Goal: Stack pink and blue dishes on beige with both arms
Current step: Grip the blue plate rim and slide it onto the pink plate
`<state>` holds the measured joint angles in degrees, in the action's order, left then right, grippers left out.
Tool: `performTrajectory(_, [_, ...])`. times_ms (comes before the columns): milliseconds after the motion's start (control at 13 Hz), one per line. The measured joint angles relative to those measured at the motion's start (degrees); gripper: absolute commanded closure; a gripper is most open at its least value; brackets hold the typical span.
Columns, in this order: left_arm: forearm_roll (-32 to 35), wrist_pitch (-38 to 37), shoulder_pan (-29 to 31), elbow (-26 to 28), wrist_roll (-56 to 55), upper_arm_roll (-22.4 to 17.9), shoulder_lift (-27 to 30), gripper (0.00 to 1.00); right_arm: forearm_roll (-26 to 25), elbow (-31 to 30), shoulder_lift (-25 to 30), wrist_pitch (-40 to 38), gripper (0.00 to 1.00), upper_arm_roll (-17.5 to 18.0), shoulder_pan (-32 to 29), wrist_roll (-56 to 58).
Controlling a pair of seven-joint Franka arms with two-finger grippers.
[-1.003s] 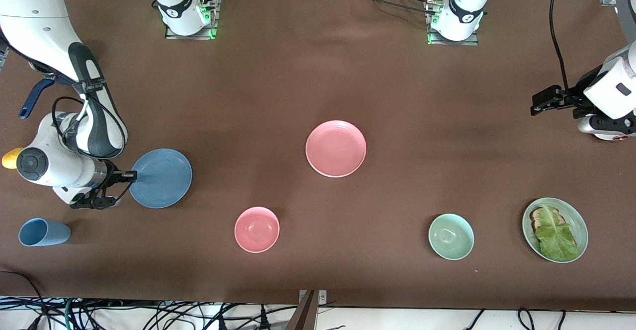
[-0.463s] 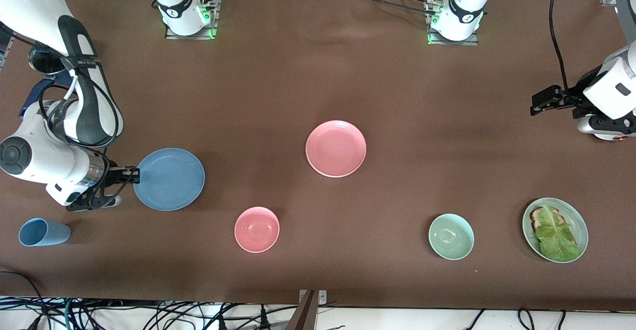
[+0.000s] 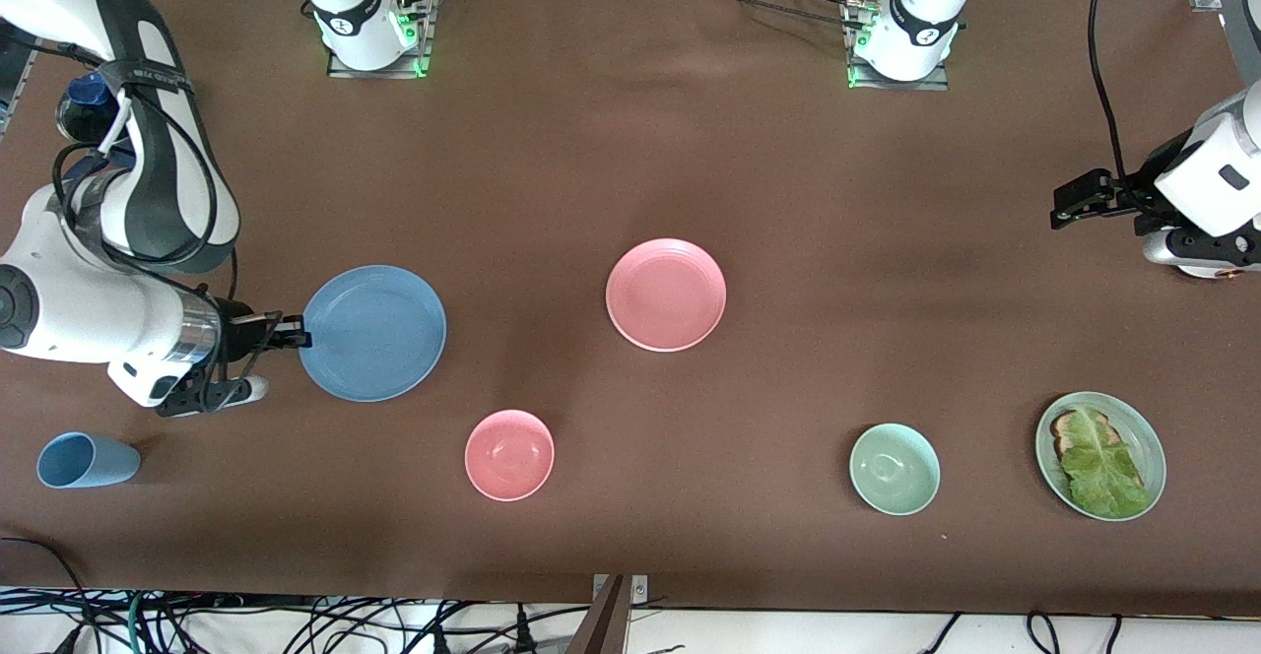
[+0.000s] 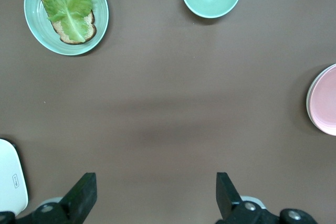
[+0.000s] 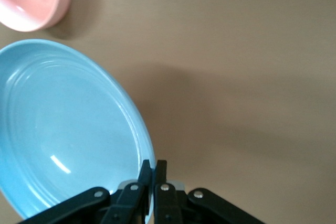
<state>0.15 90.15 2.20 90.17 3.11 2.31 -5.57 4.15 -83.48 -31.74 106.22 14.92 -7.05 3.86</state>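
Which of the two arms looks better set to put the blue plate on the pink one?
The right arm, probably. Its gripper is shut on the rim of the flat round blue plate, held above the table. The left gripper hangs open and empty, away from the pale pink plate.

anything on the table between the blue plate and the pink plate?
Nothing: front view shows bare brown table between the blue plate, held by the right end effector, and the pink plate.

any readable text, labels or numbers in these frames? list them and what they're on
None can be read.
Right arm: a light strip of lettering on its dark link, too small to read.
Arm bases: dark bands with a small white mark each, not legible.
Blue plate, pink plate, bowls, cup: no print visible.
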Motion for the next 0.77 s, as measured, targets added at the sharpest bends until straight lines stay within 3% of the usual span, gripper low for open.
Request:
performTrajectory(232, [0.0,0.0,0.0,0.0,0.0,0.0,-0.01,0.0,-0.02,0.0,-0.11,0.89,1.0,5.4,2.76,-12.14])
performTrajectory(772, [0.0,0.0,-0.01,0.01,0.0,0.0,-0.03,0.0,-2.1,-0.21,-4.06,12.81,1.0,5.83,20.73,-40.86])
